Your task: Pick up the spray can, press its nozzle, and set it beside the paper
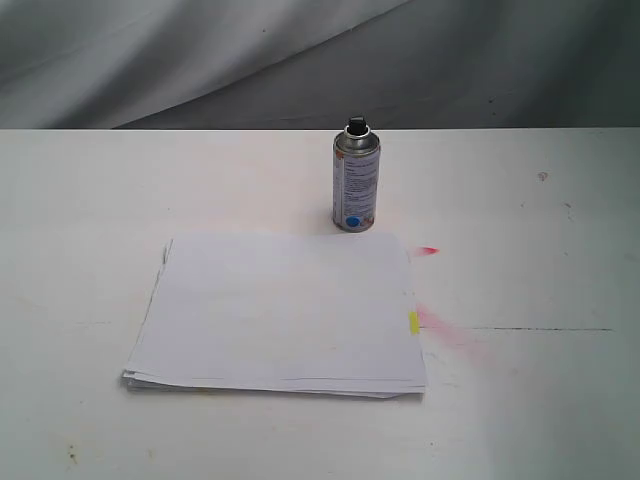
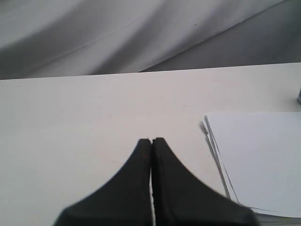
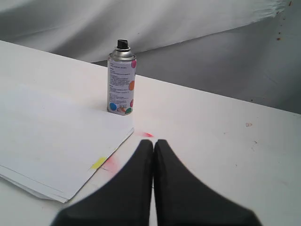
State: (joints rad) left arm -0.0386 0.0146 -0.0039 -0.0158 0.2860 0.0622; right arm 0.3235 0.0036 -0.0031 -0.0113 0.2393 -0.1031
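The silver spray can (image 1: 356, 181) stands upright on the white table just behind the paper's far right corner, its black nozzle (image 1: 356, 126) on top. The right wrist view also shows the can (image 3: 121, 84) with coloured dots and its nozzle (image 3: 122, 44). The paper (image 1: 282, 313) lies flat as a thin white stack with a yellow tab on its right edge. My left gripper (image 2: 151, 140) is shut and empty over bare table, left of the paper (image 2: 261, 160). Shut and empty too, my right gripper (image 3: 154, 141) hangs off the paper's (image 3: 51, 136) right edge, well short of the can. Neither gripper appears in the exterior view.
Pink spray stains (image 1: 452, 335) mark the table to the right of the paper, with a small red mark (image 1: 428, 251) near its far corner. Grey cloth (image 1: 300, 60) hangs behind the table's back edge.
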